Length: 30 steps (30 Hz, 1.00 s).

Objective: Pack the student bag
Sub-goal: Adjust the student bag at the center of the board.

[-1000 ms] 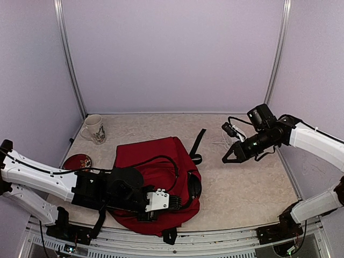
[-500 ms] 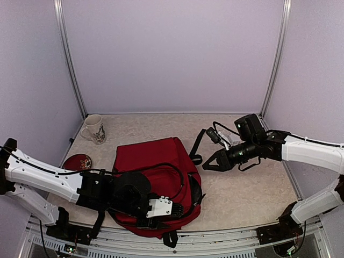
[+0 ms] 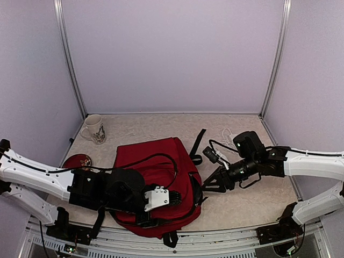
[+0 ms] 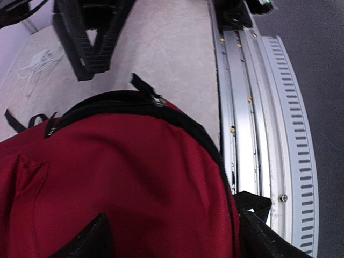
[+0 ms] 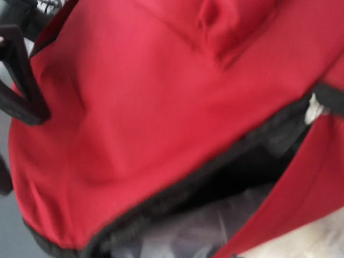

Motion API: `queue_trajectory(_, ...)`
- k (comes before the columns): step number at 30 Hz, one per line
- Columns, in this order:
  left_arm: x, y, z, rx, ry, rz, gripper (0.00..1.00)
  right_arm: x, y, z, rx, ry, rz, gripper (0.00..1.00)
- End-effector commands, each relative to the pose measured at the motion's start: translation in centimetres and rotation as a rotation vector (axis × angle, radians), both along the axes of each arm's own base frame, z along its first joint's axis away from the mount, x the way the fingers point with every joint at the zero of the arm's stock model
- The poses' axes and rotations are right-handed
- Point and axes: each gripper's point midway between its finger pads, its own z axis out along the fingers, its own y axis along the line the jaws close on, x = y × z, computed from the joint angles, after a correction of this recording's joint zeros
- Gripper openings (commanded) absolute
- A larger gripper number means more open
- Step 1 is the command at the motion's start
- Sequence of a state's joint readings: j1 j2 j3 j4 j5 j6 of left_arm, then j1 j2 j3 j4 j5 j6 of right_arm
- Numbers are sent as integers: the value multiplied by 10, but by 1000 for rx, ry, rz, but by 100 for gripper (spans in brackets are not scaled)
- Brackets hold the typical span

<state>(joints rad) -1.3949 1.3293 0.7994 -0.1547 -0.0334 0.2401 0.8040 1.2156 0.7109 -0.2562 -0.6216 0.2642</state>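
left wrist: left gripper (image 4: 174, 243) spread wide over student bag (image 4: 129, 172)

Back-left corner of the beige speckled counter (image 3: 161, 124) has a white mug (image 3: 94, 129) with some kind of print on the side, there's a small round red dish (image 3: 77, 161) closer in by the left edge, and a tangle of white cable (image 3: 227, 135) toward the back right.

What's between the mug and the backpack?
Nothing. In the top view, the stretch of table between the mug and the student bag is bare.
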Motion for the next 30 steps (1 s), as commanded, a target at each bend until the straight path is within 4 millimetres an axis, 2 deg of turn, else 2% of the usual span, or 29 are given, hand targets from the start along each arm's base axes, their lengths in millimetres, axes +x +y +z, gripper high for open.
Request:
queue_trajectory(1,56,18,57,-198,4,348,84,25,14,35,121,-67,-98,49)
queue_trajectory(4,111,59,70,-258,41,648,98,40,23,42,150,-33,-177,54)
queue_trajectory(5,128,75,70,-269,49,747,99,45,25,40,144,-11,-205,60)
queue_trajectory(7,150,105,65,-281,66,891,99,50,27,27,91,29,-252,64)
queue_trajectory(9,162,127,53,-279,107,979,99,51,27,12,7,62,-286,64)
queue_trajectory(13,174,162,19,-243,179,1101,99,30,34,-6,-68,135,-271,63)
queue_trajectory(17,178,174,-13,-236,286,1127,99,18,36,-29,-127,201,-275,61)
queue_trajectory(18,180,174,-20,-240,313,1121,99,15,40,-31,-126,214,-261,58)
queue_trajectory(20,177,164,-26,-263,346,1063,99,14,45,-35,-127,229,-243,39)
queue_trajectory(23,177,147,-25,-308,343,966,98,14,55,-31,-91,227,-208,11)
queue_trajectory(24,179,143,-23,-329,330,944,95,14,58,-29,-74,224,-194,3)
queue_trajectory(25,182,142,-25,-323,319,935,90,14,61,-27,-61,218,-182,0)
queue_trajectory(26,187,139,-24,-334,303,922,81,14,63,-27,-52,216,-172,0)
queue_trajectory(30,209,123,-23,-335,258,872,27,14,72,-23,-4,191,-124,0)
